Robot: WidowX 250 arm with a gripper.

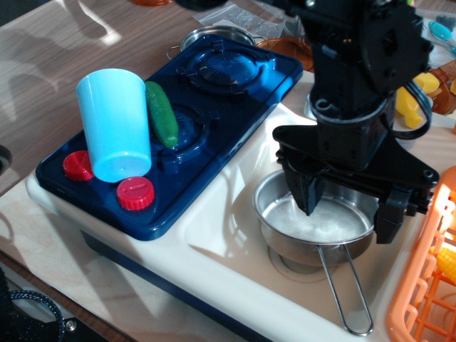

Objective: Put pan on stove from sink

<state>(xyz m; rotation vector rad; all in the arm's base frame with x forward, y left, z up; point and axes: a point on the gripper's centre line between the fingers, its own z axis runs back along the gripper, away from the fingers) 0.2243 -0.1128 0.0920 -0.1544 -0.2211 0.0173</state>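
The shiny steel pan (306, 229) sits in the cream-white sink (221, 239), its wire-loop handle (347, 293) pointing toward the front right. My black gripper (349, 209) is open and low over the pan. Its left finger (308, 191) reaches inside the bowl and its right finger (390, 217) stands just outside the right rim. The arm hides the pan's far rim. The dark blue stove (214, 117) lies left of the sink, with two red knobs (135, 193) at its front.
A light blue cup (114, 125) stands on the stove's front left and a green toy cucumber (162, 114) lies across the near burner. A steel pot (214, 33) sits behind the stove. An orange rack (426, 285) borders the sink on the right. Yellow toys lie at the back right.
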